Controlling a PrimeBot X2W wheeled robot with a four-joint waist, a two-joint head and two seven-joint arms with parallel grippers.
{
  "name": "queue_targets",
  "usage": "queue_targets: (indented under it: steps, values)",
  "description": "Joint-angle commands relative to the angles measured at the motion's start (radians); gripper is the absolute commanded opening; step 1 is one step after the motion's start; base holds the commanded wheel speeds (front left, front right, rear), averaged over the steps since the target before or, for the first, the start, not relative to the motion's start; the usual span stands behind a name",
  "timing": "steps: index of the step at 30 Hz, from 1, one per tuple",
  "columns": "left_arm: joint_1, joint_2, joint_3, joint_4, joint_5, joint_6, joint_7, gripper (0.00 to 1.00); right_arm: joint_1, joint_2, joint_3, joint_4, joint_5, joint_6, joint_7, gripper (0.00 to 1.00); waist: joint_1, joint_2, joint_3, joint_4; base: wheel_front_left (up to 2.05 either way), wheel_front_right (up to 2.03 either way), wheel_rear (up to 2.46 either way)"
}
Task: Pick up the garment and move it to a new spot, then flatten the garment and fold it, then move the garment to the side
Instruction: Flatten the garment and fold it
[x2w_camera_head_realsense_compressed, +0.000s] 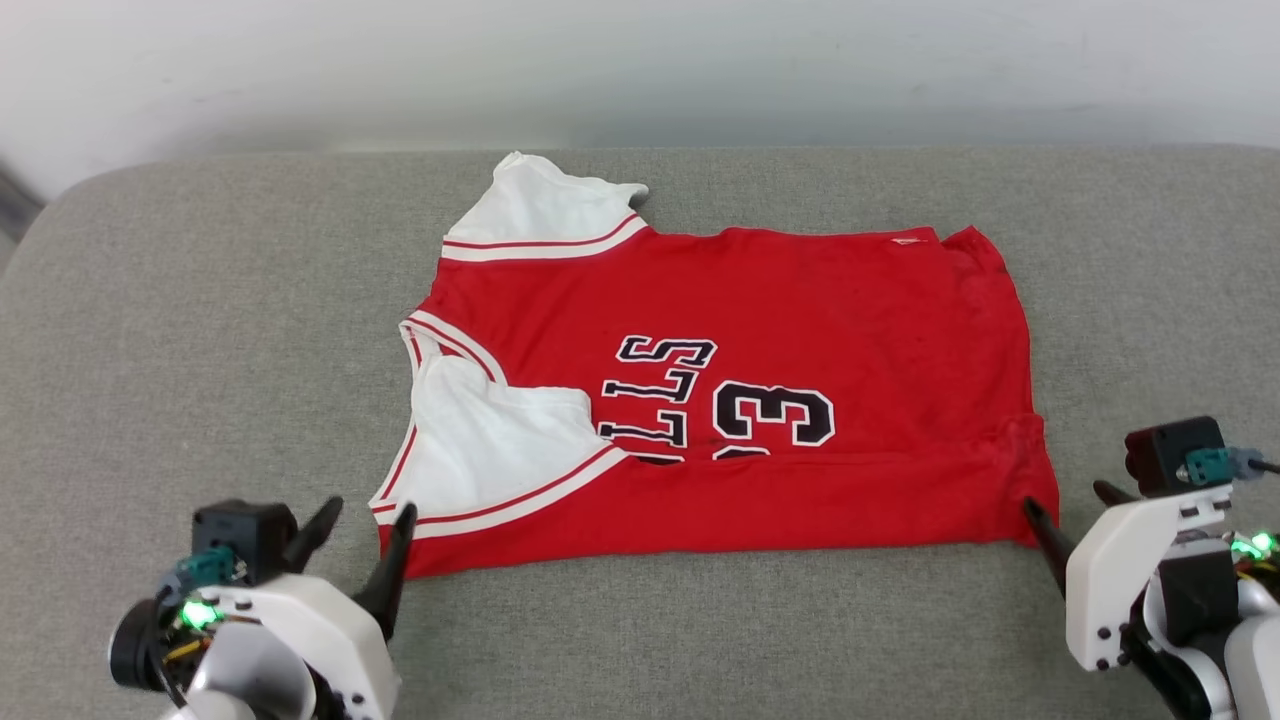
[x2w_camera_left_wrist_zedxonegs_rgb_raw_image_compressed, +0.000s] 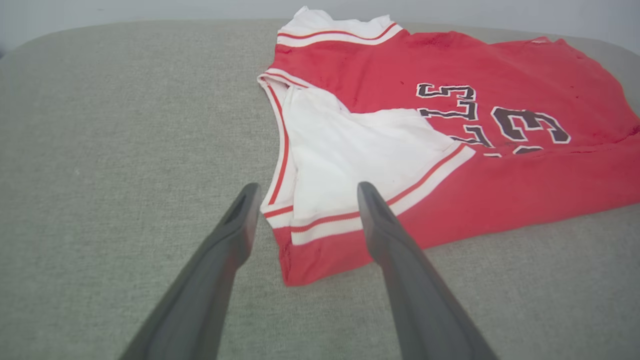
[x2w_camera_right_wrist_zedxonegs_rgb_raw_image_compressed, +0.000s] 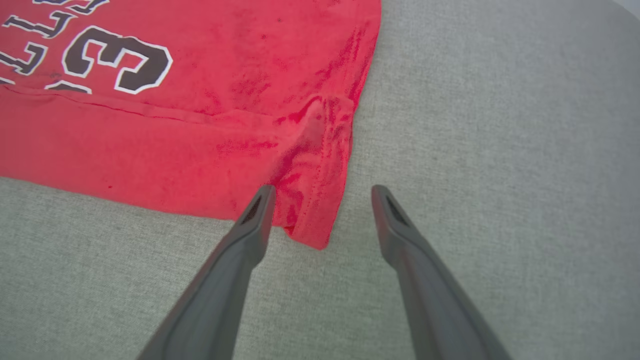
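The garment (x2w_camera_head_realsense_compressed: 800, 300) is a red jersey lying flat on the grey padded surface, its collar to my left. Its near edge is folded up over the lower part of the black lettering and number. One white sleeve (x2w_camera_head_realsense_compressed: 490, 440) lies folded onto the red front, and the other sticks out at the far edge. My left gripper (x2w_camera_head_realsense_compressed: 365, 512) stands open at the garment's near left corner, its fingers straddling the sleeve's striped trim (x2w_camera_left_wrist_zedxonegs_rgb_raw_image_compressed: 325, 227). My right gripper (x2w_camera_head_realsense_compressed: 1065, 497) is open at the near right corner (x2w_camera_right_wrist_zedxonegs_rgb_raw_image_compressed: 315, 220), with nothing between its fingers.
The grey fabric surface (x2w_camera_head_realsense_compressed: 200, 300) spreads wide on all sides of the garment, with a rounded corner at the far left. A white wall (x2w_camera_head_realsense_compressed: 640, 60) runs behind its far edge.
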Motion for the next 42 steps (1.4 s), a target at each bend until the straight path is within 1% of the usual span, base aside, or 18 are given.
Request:
queue_targets:
  steps: [1,3,6,7,12,19,24,26,27,28,29,33,37,42]
  values:
    - [0.035,0.008,-0.010,-0.027,-0.002,0.018,0.019,1.00,0.038,0.032,-0.027,-0.035,-0.011,0.000,0.029,1.00,0.0000,0.0000,0.000,-0.001,0.00,0.00,0.00]
    - [0.057,0.017,-0.025,-0.045,0.002,0.027,0.048,1.00,0.062,0.061,-0.059,-0.071,-0.018,0.000,0.053,1.00,0.0000,0.0000,0.004,-0.001,0.00,0.00,0.00]
    - [0.067,0.025,-0.041,-0.054,0.009,0.039,0.077,1.00,0.092,0.092,-0.079,-0.119,-0.029,0.000,0.075,1.00,0.0000,0.0000,0.019,-0.008,0.00,0.00,0.00]
    - [0.058,0.026,-0.044,-0.049,0.016,0.050,0.086,1.00,0.104,0.104,-0.085,-0.142,-0.034,0.000,0.081,1.00,0.0000,0.0000,0.031,-0.013,0.00,0.00,0.00]
    - [0.035,0.020,-0.044,-0.009,0.021,0.065,0.102,1.00,0.107,0.119,-0.086,-0.176,-0.039,0.000,0.084,1.00,0.0000,0.0000,0.060,-0.031,0.00,0.00,0.00]
    - [0.010,0.016,-0.038,0.081,0.029,0.095,0.109,1.00,0.108,0.118,-0.081,-0.197,-0.039,0.000,0.077,1.00,0.0000,0.0000,0.099,-0.055,0.00,0.00,0.00]
    - [0.008,0.002,-0.050,0.135,0.013,0.083,0.123,1.00,0.111,0.118,-0.082,-0.202,-0.034,0.000,0.073,1.00,0.0000,0.0000,0.112,-0.061,0.00,0.00,0.00]
    - [0.014,-0.003,-0.069,0.156,-0.002,0.061,0.151,1.00,0.108,0.117,-0.081,-0.201,-0.034,0.000,0.071,1.00,0.0000,0.0000,0.114,-0.063,0.00,0.00,0.00]
    - [0.021,-0.008,-0.081,0.164,-0.011,0.047,0.168,0.77,0.107,0.116,-0.080,-0.200,-0.035,0.000,0.071,1.00,0.0000,0.0000,0.114,-0.064,0.00,0.00,0.00]
    - [0.026,-0.011,-0.090,0.171,-0.018,0.036,0.180,0.35,0.105,0.117,-0.079,-0.198,-0.036,0.000,0.070,1.00,0.0000,0.0000,0.113,-0.065,0.00,0.00,0.00]
    - [0.030,-0.014,-0.098,0.176,-0.023,0.026,0.190,0.00,0.104,0.116,-0.078,-0.197,-0.038,0.000,0.070,1.00,0.0000,0.0000,0.111,-0.065,0.00,0.00,0.00]
    - [0.034,-0.019,-0.110,0.187,-0.035,0.010,0.200,0.00,0.106,0.111,-0.081,-0.194,-0.043,0.000,0.070,1.00,0.0000,0.0000,0.097,-0.060,0.00,0.00,0.00]
    - [0.028,-0.021,-0.099,0.169,-0.033,-0.001,0.159,0.00,0.111,0.098,-0.095,-0.189,-0.057,0.000,0.080,1.00,0.0000,0.0000,0.074,-0.048,0.00,0.00,0.00]
    - [0.006,-0.012,-0.074,0.103,-0.022,0.007,0.114,0.00,0.100,0.091,-0.097,-0.177,-0.071,0.000,0.101,1.00,0.0000,0.0000,0.048,-0.029,0.00,0.00,0.00]
